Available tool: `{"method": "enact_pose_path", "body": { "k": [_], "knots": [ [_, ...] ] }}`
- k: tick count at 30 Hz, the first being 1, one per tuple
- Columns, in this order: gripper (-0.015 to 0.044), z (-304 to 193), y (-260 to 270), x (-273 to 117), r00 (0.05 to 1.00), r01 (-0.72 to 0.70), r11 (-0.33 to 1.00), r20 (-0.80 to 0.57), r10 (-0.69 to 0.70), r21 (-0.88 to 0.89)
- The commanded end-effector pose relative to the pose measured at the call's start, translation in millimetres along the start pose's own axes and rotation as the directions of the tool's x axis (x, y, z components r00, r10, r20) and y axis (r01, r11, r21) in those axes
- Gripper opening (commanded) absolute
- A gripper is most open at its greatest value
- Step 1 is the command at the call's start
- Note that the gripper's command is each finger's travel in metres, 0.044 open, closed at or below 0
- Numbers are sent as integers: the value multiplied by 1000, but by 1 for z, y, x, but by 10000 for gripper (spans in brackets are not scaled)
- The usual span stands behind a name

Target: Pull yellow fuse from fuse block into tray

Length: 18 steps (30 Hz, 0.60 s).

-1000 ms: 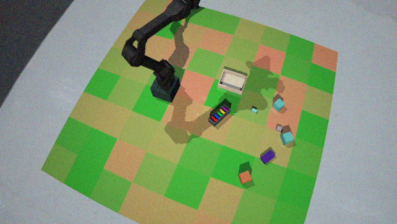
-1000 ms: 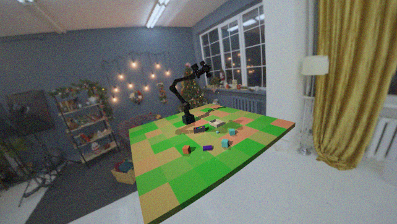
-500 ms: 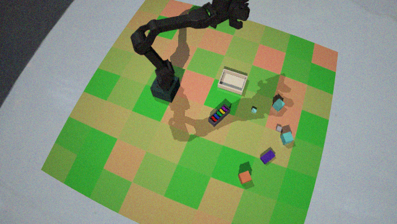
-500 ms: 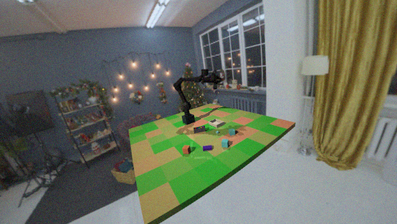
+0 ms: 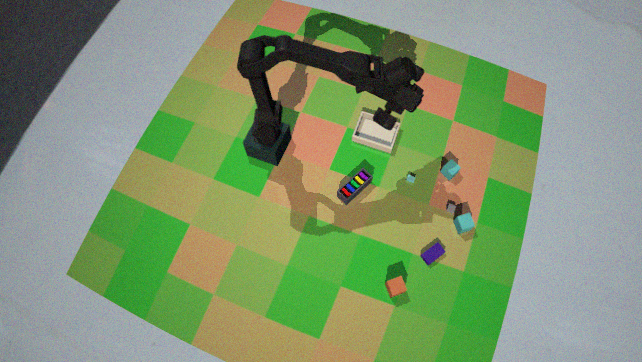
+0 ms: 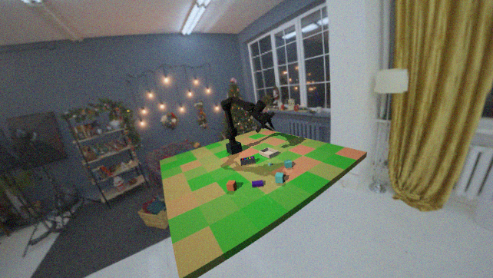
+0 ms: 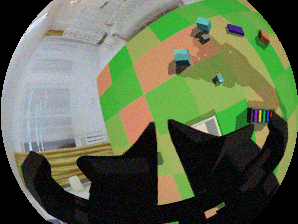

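The yellow fuse (image 5: 359, 180) (image 7: 260, 116) sits in the dark fuse block (image 5: 359, 191) (image 6: 247, 162) (image 7: 249, 115), between the green fuse (image 5: 355, 184) and the purple fuse (image 5: 364, 175). A blue fuse (image 5: 352, 187) and a red fuse (image 5: 346, 192) sit toward the other end. The pale tray (image 5: 372, 145) (image 6: 272, 155) stands beyond the block; no fuse shows in its visible part. My gripper (image 7: 161, 124) is high above the table and hides part of the tray in the top view. Its fingertips stand a narrow gap apart with nothing between them.
Two teal cubes (image 5: 450, 170) (image 5: 464, 223), a small teal cube (image 5: 411, 177) and a small grey block (image 5: 451, 206) lie right of the fuse block. A purple block (image 5: 432, 254) (image 6: 257, 183) and an orange cube (image 5: 396, 286) (image 6: 231, 186) lie nearer the front.
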<state>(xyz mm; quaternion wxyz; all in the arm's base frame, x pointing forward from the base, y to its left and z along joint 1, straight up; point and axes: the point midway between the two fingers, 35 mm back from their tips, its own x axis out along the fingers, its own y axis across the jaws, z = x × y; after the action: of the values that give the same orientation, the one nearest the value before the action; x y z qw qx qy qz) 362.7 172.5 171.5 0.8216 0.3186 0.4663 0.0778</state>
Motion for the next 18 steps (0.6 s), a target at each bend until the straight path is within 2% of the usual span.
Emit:
{"method": "enact_pose_path", "body": {
  "k": [1,5,11,18],
  "knots": [
    [67,7,-68,11,978,202,979,-42,-202,-4],
    [67,7,-134,12,916,382,924,-124,-381,-21],
    [67,-12,-228,-8,749,588,804,-317,-582,-84],
    [67,-14,-234,-8,727,604,791,-342,-595,-95]
  ]
}}
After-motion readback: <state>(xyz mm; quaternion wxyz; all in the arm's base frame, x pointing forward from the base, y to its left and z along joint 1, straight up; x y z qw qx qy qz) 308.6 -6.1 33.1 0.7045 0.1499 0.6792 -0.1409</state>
